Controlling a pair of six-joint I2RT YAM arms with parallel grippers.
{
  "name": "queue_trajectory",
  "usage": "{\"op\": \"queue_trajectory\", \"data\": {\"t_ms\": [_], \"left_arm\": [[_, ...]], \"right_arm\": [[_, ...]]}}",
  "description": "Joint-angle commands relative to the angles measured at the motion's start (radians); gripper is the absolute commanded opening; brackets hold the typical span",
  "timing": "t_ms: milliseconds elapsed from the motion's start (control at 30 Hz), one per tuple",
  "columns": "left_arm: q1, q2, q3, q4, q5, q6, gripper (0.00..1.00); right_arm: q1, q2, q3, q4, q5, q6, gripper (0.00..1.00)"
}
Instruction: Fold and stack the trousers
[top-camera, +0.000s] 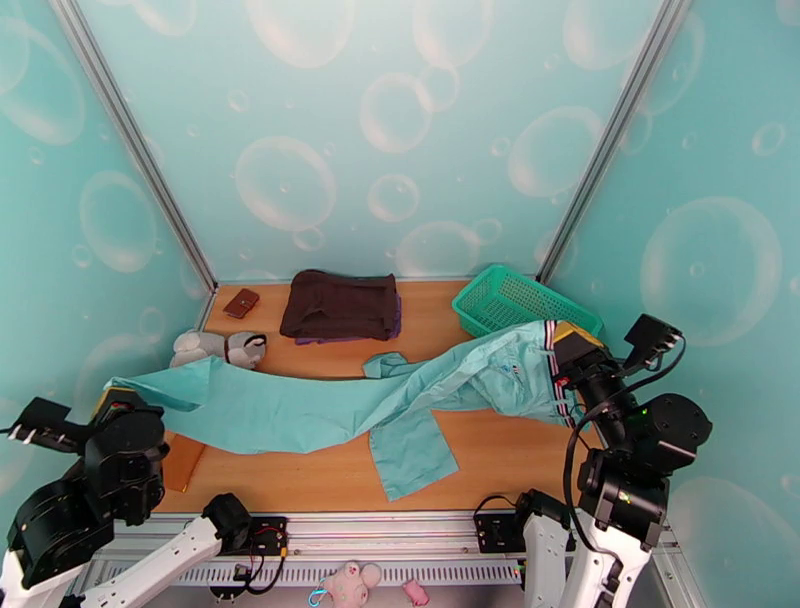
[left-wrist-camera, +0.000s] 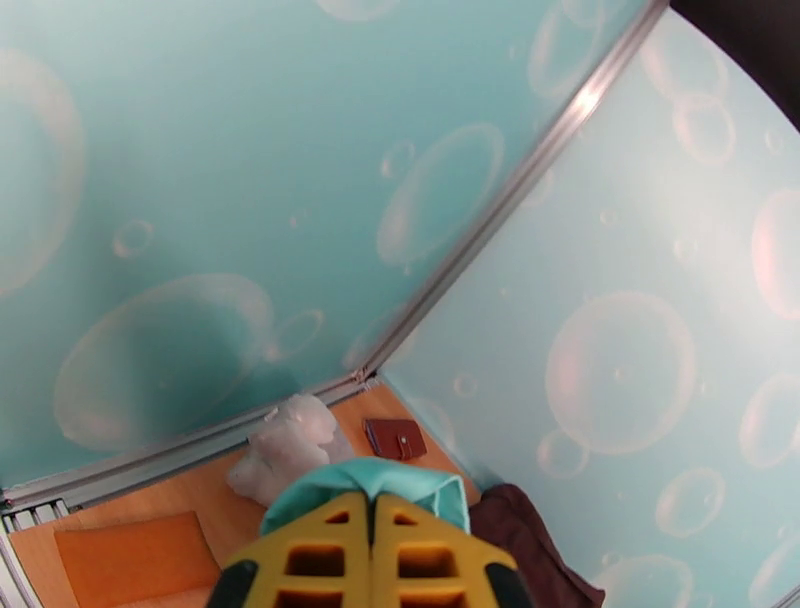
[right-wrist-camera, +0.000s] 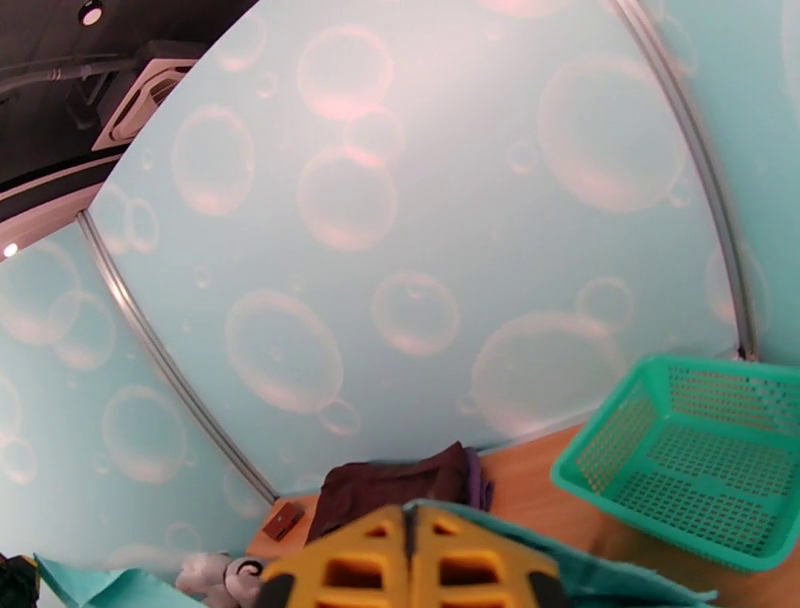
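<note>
The left gripper (top-camera: 118, 398) and right gripper (top-camera: 572, 340), the latter beside the basket (top-camera: 520, 300), each clamp the trousers (top-camera: 320, 408); the loose second leg may bunch underneath.

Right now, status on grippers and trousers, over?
Left gripper shut on leg end, right gripper shut at waistband. Trousers stretched between, unfolded, one leg loose. Plush toy beside left end.

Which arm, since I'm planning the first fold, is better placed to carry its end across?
Probably left: the left gripper holds the trousers by a light leg end, while the right gripper holds the bulkier waistband, where the loose leg hangs.
</note>
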Motion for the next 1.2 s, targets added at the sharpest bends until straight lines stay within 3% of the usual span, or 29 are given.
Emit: {"op": "queue_trajectory", "data": {"t_ms": [0,100,167,200,233,267,300,333,367,467,600,700,733,800,833,900,1033,1167], "left_arm": [[0.015,-0.045,0.016,-0.046,-0.090,0.043,0.00],[0.025,-0.079,0.010,-0.043,-0.136,0.086,0.00],[0.035,-0.110,-0.019,0.066,-0.183,0.253,0.00],[0.039,-0.137,-0.057,0.219,-0.202,0.439,0.00],[0.039,-0.172,-0.122,0.465,-0.221,0.707,0.00],[0.034,-0.202,-0.225,0.768,-0.264,1.029,0.00],[0.022,-0.224,-0.370,1.266,-0.286,1.508,0.00],[0.005,-0.214,-0.475,1.664,-0.283,1.768,0.00],[-0.005,-0.183,-0.520,1.754,-0.289,1.880,0.00],[-0.006,-0.029,-0.613,1.779,-0.290,1.925,0.00],[0.018,0.219,-0.690,2.149,-0.288,2.235,0.00],[0.055,0.441,-0.700,2.263,-0.290,2.388,0.00],[0.094,0.539,-0.708,2.360,-0.290,2.476,0.00],[0.180,0.755,-0.725,2.836,-0.291,2.850,0.00],[0.224,0.875,-0.718,2.994,-0.293,3.017,0.00],[0.247,1.015,-0.695,2.994,-0.293,3.042,0.00],[0.254,1.222,-0.584,2.994,-0.290,3.033,0.00],[0.240,1.187,-0.500,2.994,-0.278,3.029,0.00]], "right_arm": [[-0.004,0.015,0.114,-0.190,0.214,-0.101,0.00],[0.004,0.001,0.180,-0.228,0.270,-0.117,0.00],[0.024,-0.027,0.216,-0.251,0.333,-0.115,0.00],[0.040,-0.035,0.242,-0.286,0.401,-0.115,0.00],[0.064,-0.033,0.275,-0.328,0.454,-0.120,0.00],[0.090,-0.019,0.303,-0.364,0.480,-0.135,0.00],[0.125,0.006,0.331,-0.411,0.496,-0.146,0.00],[0.174,0.029,0.346,-0.446,0.505,-0.153,0.00],[0.209,0.050,0.345,-0.463,0.512,-0.158,0.00],[0.304,0.110,0.306,-0.491,0.527,-0.157,0.00],[0.345,0.208,0.227,-0.480,0.563,-0.163,0.00],[0.321,0.301,0.169,-0.415,0.574,-0.166,0.00],[0.296,0.342,0.154,-0.389,0.557,-0.167,0.00],[0.221,0.422,0.130,-0.335,0.493,-0.170,0.00],[0.174,0.464,0.116,-0.293,0.439,-0.168,0.00],[0.085,0.533,0.093,-0.228,0.342,-0.161,0.00],[0.060,0.603,0.077,-0.144,0.282,-0.166,0.00],[0.058,0.540,0.067,-0.114,0.290,-0.169,0.00]]}}
